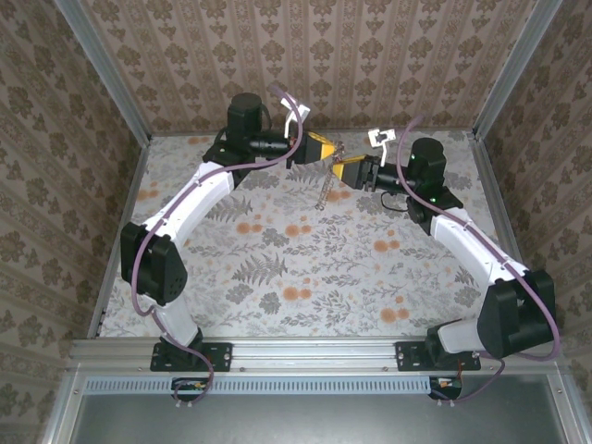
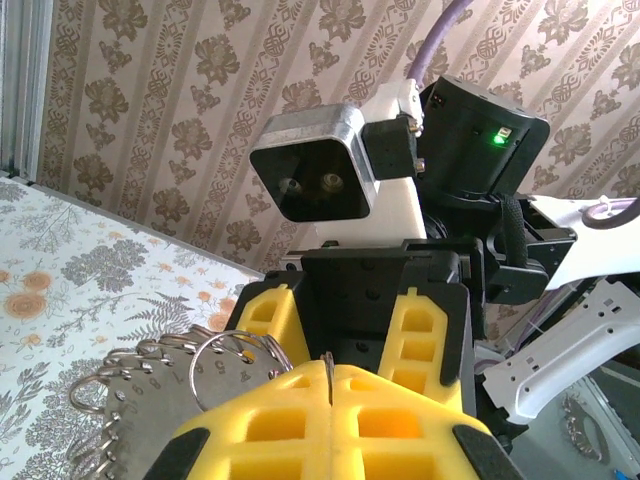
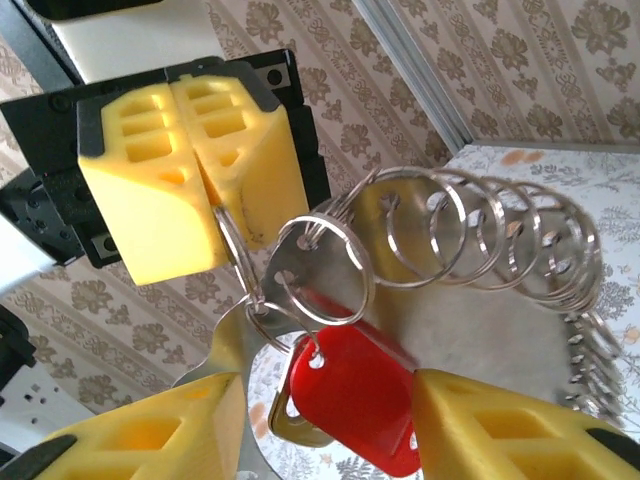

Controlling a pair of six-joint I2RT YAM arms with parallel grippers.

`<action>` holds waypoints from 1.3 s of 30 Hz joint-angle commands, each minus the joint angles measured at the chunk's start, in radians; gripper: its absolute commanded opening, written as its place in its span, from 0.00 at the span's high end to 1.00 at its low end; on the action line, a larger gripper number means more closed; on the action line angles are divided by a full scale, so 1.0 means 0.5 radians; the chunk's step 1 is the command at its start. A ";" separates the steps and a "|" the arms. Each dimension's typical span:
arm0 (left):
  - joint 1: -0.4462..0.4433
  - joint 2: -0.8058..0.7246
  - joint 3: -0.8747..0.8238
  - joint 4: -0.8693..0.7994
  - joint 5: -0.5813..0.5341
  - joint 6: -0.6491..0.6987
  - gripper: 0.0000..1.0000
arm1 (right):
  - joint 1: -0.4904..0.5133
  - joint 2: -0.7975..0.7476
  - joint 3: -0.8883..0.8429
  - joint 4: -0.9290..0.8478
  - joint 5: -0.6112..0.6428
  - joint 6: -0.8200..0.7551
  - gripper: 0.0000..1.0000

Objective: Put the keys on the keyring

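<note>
The two arms meet near the top middle of the top view, above the table with the flower-print cloth [image 1: 277,268].

The left gripper [image 1: 331,148] has its two yellow fingers pressed tight together. In the right wrist view it sits in the upper left [image 3: 205,190] and pinches one thin ring of the keyring [image 3: 480,240], a flat, shiny silver metal plate with many thin round rings along its edge. In the left wrist view its fingers are at the bottom [image 2: 330,385], with a thin bit of metal caught in the line between them.

From that pinch, the edge of the keyring [image 1: 324,190] curves across the upper right of the right wrist view and then down the right side. In the top view the keyring hangs down below the two grippers. In the left wrist view the rings are at the lower left [image 2: 215,365].

The right gripper [image 1: 344,166] has its fingers wide apart [image 3: 320,420]. The small, bright red plastic key [image 3: 350,395] hangs from a little ring of the keyring, in the lower middle of the right wrist view, in the gap between these fingers. The red key is right beside the finger at the lower right of that view. I cannot tell if they touch.
</note>
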 commanded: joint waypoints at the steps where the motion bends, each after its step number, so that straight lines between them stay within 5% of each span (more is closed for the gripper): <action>1: -0.020 -0.088 0.028 0.075 0.000 -0.037 1.00 | 0.021 0.029 0.064 0.013 0.029 -0.023 0.58; 8: -0.021 -0.107 0.001 0.091 -0.093 -0.059 1.00 | 0.034 0.017 0.046 -0.006 0.027 -0.031 0.88; 13: -0.028 -0.136 -0.071 0.220 -0.196 -0.154 1.00 | 0.050 -0.029 0.009 -0.037 0.045 -0.054 0.98; 28: -0.090 -0.198 -0.323 0.549 -0.417 -0.338 1.00 | 0.147 -0.023 0.028 -0.058 0.104 -0.051 1.00; 39: -0.079 -0.233 -0.338 0.473 -0.468 -0.237 1.00 | 0.134 -0.094 -0.001 -0.260 0.186 -0.173 1.00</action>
